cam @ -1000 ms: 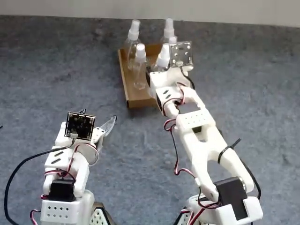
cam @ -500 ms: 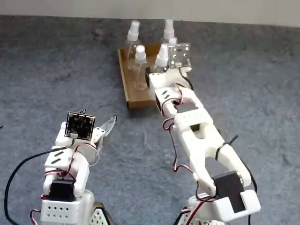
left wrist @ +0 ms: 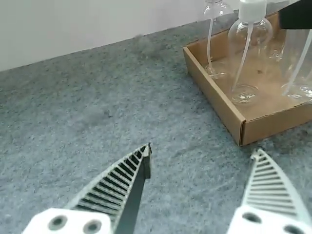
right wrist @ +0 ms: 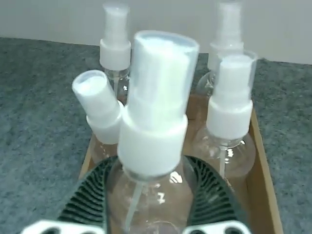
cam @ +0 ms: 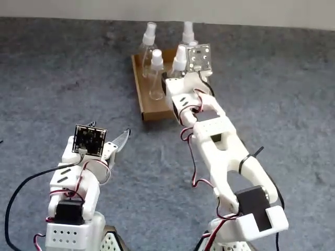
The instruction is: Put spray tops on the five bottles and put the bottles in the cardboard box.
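At upper centre, we see our right gripper (right wrist: 155,170) clamping the last capped bottle (right wrist: 155,117) over the cardboard box (cam: 137,86) holding four others (right wrist: 230,102); left gripper (left wrist: 202,151) gapes empty.

The table (cam: 57,78) has a grey, carpet-like top that runs across the high view up to a pale strip at the top of the frame. A shallow cardboard box (cam: 140,94) lies flat on it, upper middle. The left arm's base (cam: 70,232) is at lower left and the right arm's base (cam: 248,230) at lower right.
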